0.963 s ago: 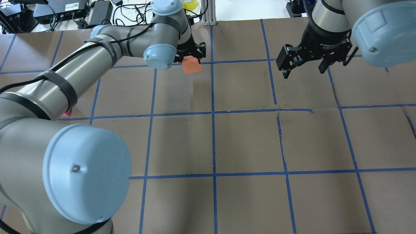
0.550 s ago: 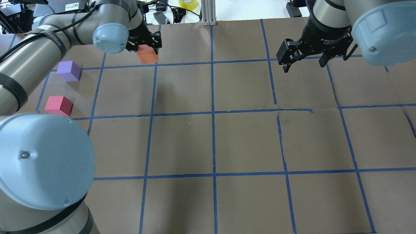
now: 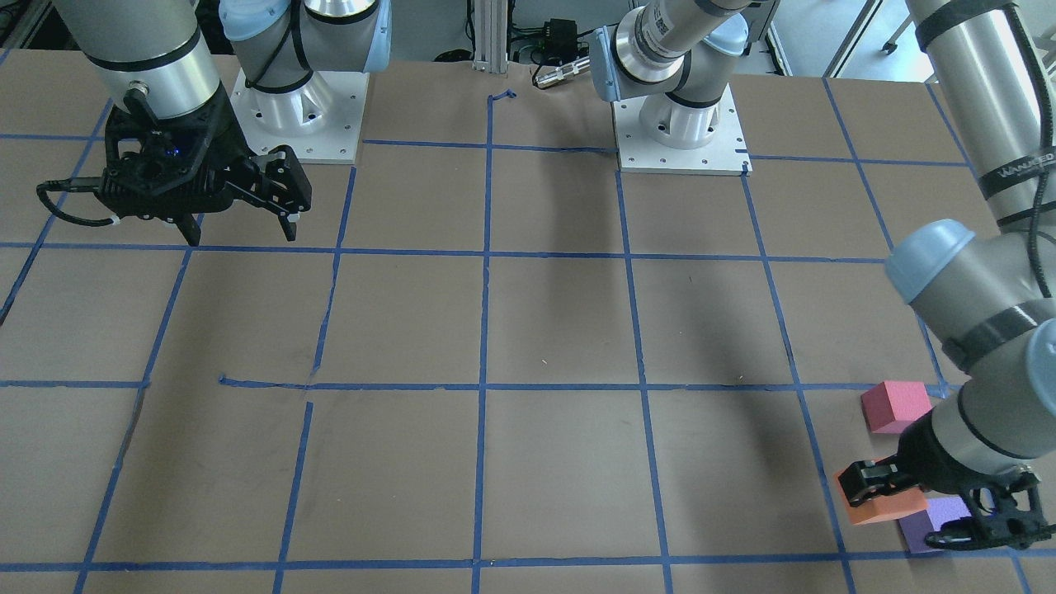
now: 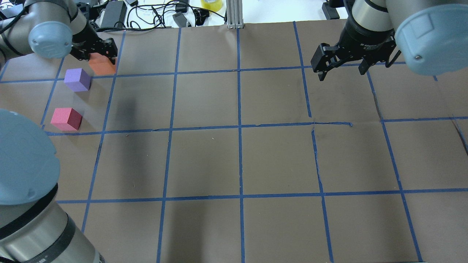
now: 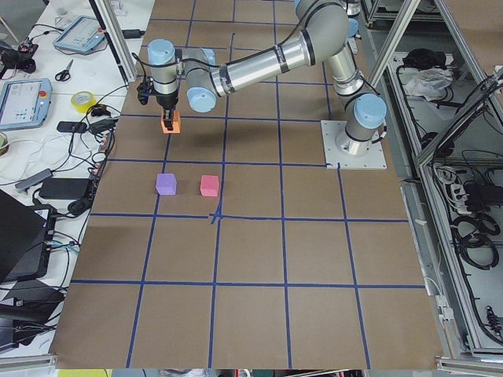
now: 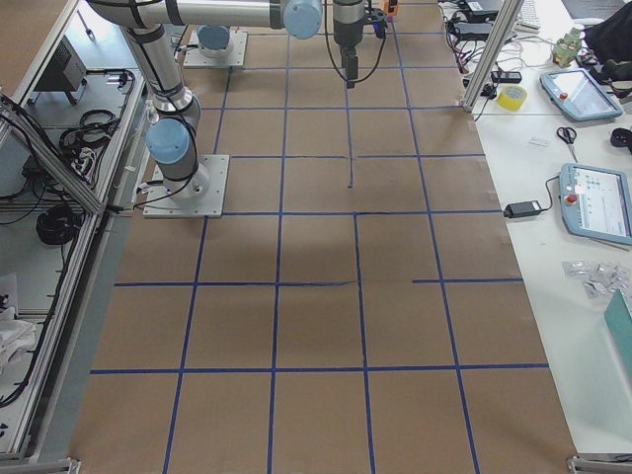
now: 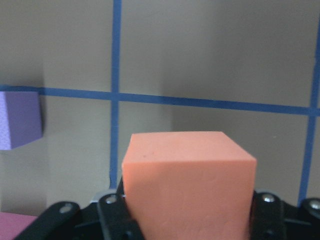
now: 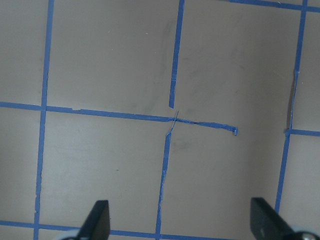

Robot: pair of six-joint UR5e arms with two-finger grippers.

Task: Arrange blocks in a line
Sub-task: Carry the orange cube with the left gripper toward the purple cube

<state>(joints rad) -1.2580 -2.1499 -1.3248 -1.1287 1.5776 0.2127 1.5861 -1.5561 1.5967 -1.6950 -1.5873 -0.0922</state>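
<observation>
My left gripper [image 4: 99, 57] is shut on the orange block [image 4: 103, 64] at the far left of the table, just beyond and to the right of the purple block [image 4: 77, 79]. The pink-red block [image 4: 66, 118] lies nearer to me than the purple one. In the front-facing view the orange block [image 3: 876, 500] sits beside the purple block [image 3: 936, 521], with the pink-red block [image 3: 895, 406] behind them. The left wrist view shows the orange block [image 7: 187, 180] between the jaws and the purple block [image 7: 17, 120] at the left. The orange block is held clear of the table. My right gripper [image 4: 342, 73] is open and empty above the far right.
Cables, power bricks and a yellow tape roll [image 4: 214, 4] lie past the table's far edge, by an aluminium post [image 4: 234, 14]. The brown table [image 4: 241, 160] is marked with a blue tape grid. The arm bases [image 3: 681, 132] stand on my side.
My left arm has swung to the left with the orange block, from the far centre to beside the purple block. The purple and pink-red blocks have come into view. The right gripper has barely moved.
</observation>
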